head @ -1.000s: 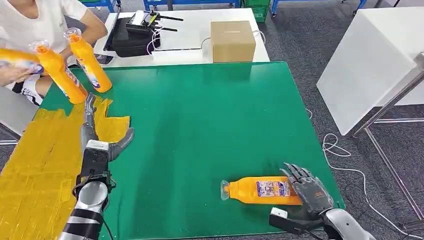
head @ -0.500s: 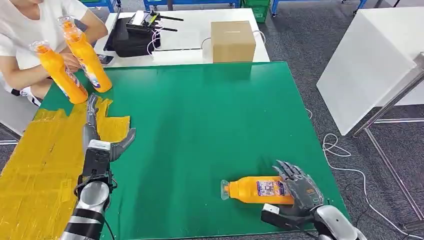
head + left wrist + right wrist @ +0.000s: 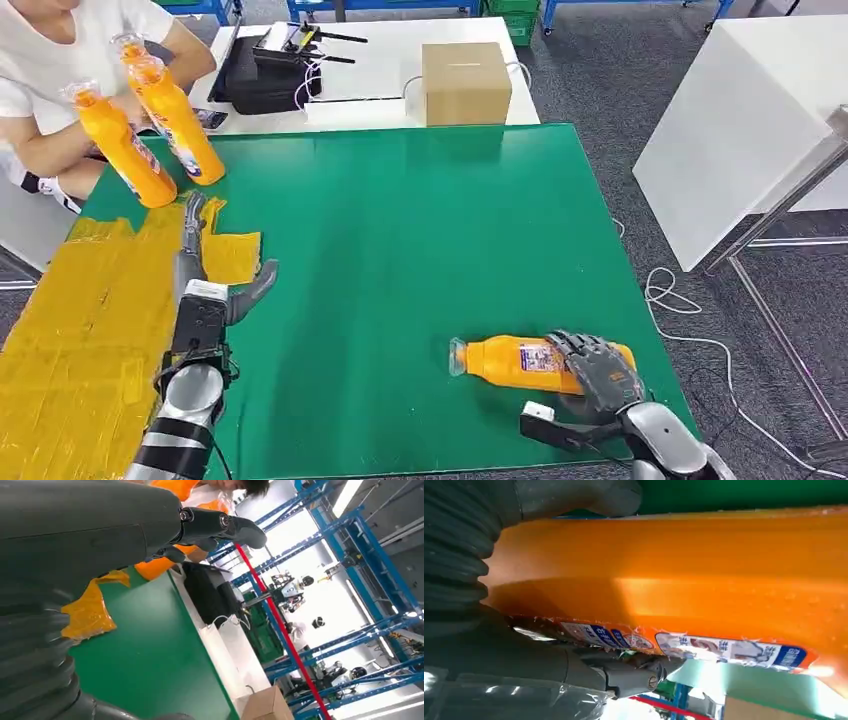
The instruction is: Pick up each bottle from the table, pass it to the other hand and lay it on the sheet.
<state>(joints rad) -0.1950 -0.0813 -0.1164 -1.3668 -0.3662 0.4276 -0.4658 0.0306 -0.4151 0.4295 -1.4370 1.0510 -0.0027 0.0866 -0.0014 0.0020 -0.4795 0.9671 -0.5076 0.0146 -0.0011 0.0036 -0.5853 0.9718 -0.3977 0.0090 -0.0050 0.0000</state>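
An orange bottle (image 3: 510,362) with a printed label lies on its side on the green table (image 3: 420,230), cap toward the left. My right hand (image 3: 597,372) lies over its base end; in the right wrist view the bottle (image 3: 684,575) sits between the thumb (image 3: 574,495) and the fingers (image 3: 634,675), which wrap it. Over the edge of the yellow sheet (image 3: 70,330) my left hand (image 3: 200,275) is stretched flat and holds nothing; its fingers (image 3: 220,525) are spread. Three more orange bottles (image 3: 120,150) (image 3: 182,125) stand at the back left corner.
A person in a white shirt (image 3: 70,40) sits at the back left with hands by the standing bottles. A cardboard box (image 3: 465,80) and a black case (image 3: 265,75) rest on the white desk behind. A white table (image 3: 740,120) and floor cables (image 3: 665,290) are at the right.
My right hand has closed down over the lying bottle, which shifted slightly to the right. The person set a bottle upright at the back left. My left hand edged to the right.
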